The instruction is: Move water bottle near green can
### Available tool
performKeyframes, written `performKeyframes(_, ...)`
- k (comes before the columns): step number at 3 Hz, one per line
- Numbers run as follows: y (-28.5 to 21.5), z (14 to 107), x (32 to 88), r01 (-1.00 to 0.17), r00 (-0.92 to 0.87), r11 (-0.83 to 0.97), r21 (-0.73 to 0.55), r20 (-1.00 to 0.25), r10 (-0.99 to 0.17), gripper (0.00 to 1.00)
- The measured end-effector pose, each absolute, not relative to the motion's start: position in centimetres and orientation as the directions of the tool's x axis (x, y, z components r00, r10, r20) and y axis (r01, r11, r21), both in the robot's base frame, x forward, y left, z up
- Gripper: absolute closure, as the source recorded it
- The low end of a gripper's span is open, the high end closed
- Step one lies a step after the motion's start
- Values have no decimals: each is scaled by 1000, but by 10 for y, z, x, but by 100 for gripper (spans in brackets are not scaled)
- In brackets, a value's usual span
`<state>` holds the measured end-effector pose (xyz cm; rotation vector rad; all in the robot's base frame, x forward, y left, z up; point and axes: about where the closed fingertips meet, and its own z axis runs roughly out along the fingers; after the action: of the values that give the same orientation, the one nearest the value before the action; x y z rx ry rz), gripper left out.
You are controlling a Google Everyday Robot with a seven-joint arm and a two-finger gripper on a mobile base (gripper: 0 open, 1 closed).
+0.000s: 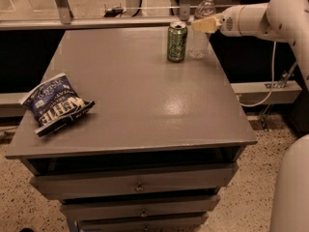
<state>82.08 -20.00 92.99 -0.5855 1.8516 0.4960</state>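
The water bottle, clear with a white cap, stands upright at the far right of the grey table. The green can stands just left of it, with a narrow gap between them. My gripper reaches in from the right at the bottle's mid-height, and its tan tip lies across the bottle's front. The bottle's base appears to rest on the table top.
A blue chip bag lies at the table's front left. The white arm stretches over the table's right edge. Drawers sit below the top. A rail and frame run behind the far edge.
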Motion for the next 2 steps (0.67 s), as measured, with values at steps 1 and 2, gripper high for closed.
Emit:
performKeyframes(1,-198,925,818,-627,-302,776,67,-939,-163,39)
performKeyframes(2,-198,925,818,-629,-303,774,68,-939,-164,15)
